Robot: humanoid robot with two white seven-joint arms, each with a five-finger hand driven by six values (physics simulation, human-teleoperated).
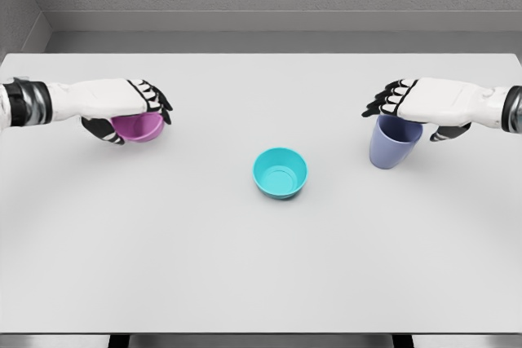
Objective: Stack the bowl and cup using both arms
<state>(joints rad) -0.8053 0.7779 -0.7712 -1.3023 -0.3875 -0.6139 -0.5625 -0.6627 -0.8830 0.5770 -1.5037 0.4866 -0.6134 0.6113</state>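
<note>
While the small round turquoise plastic bowl (280,173) sits alone and upright on the pale grey table (261,275), open side up, it reads as the base that the other two vessels are meant to nest into, which would explain why nothing grips it. To the left of that turquoise bowl and a little farther back, the left robot hand (122,112) lies over the rim of a shallow magenta plastic bowl (140,127); its dark-tipped fingers curl down across the top and its thumb hooks under the near side, so the hand looks closed around the bowl. Whether the bowl is lifted clear of the table cannot be told. To the right of the turquoise bowl, about as far back, the right robot hand (412,107) covers the mouth of a tall periwinkle-blue plastic cup (395,142), fingers draped over the rim and thumb at the near right side, a top grasp that appears closed on the cup. Both overhead holds leave the undersides free, which suits lowering each vessel straight into the turquoise bowl.
</note>
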